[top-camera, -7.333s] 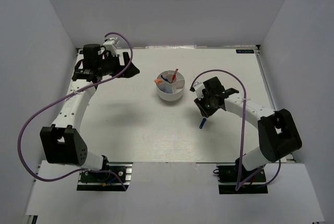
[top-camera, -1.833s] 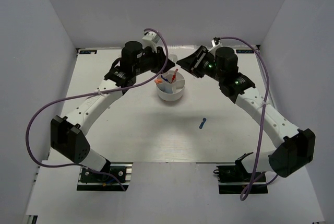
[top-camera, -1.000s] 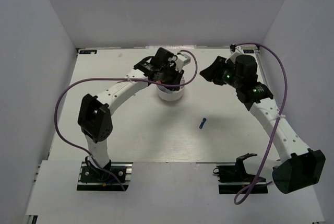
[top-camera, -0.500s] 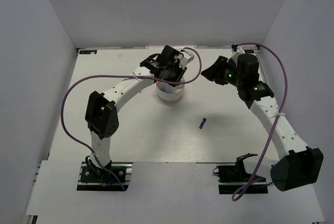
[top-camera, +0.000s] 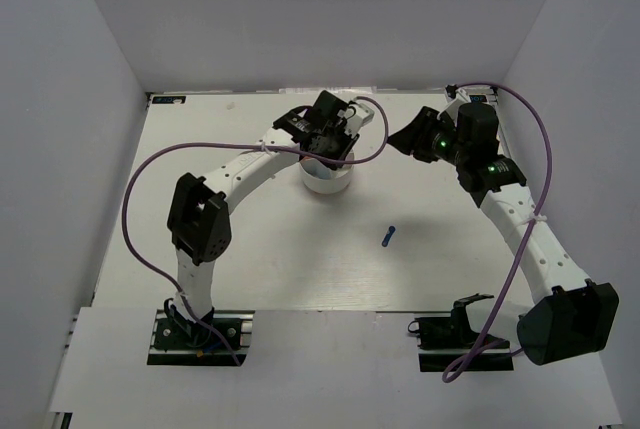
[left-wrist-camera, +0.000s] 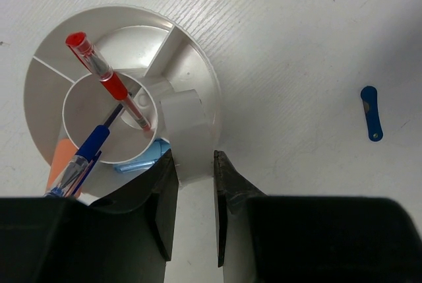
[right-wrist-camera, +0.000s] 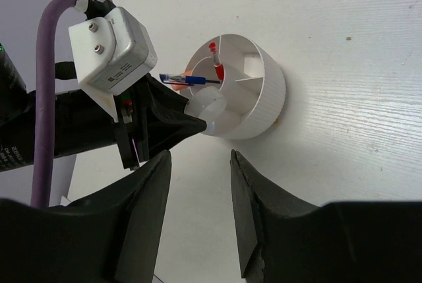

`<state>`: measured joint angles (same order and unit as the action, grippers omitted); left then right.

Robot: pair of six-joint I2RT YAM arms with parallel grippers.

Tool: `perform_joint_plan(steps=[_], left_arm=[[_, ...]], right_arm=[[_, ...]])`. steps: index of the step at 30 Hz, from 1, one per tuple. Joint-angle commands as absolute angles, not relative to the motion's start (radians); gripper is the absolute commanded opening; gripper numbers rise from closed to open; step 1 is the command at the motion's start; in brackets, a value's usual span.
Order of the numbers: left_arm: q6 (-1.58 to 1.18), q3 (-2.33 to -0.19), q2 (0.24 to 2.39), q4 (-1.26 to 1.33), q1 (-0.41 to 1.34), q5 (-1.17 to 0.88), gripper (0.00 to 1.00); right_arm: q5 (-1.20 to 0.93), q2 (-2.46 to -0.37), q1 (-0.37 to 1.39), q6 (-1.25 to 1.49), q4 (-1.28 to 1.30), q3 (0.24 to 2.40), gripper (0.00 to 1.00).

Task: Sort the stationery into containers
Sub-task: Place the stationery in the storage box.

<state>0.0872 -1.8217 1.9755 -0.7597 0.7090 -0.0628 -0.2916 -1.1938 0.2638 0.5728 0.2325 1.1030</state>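
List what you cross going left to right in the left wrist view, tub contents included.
orange piece → red pen → white ring, in the left gripper → dark-blue piece on the table. Blue pen and light-blue piece overlap those, so omitted.

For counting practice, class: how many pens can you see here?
2. The red pen and the blue pen both lean in the white tub's centre cup; the left gripper may hide more.
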Motion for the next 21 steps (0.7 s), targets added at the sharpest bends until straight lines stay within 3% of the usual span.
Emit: perform_joint_plan(steps=[1, 9, 21], left_arm=[[0.095, -1.867, 1.977, -0.769, 0.713, -0.043, 0.17], [0.098, -1.879, 1.99, -0.778, 0.713, -0.045, 0.33], [0.1, -1.899, 2.02, -0.793, 0.713, -0.061, 0.37]], right_arm=[[-0.311, -1.195, 0.258, 0.577, 0.204, 1.109, 0.47], [-0.313, -1.19, 0.25, 0.574, 0.206, 1.095, 0.47], [-0.322, -1.19, 0.244, 0.572, 0.21, 1.08, 0.47]])
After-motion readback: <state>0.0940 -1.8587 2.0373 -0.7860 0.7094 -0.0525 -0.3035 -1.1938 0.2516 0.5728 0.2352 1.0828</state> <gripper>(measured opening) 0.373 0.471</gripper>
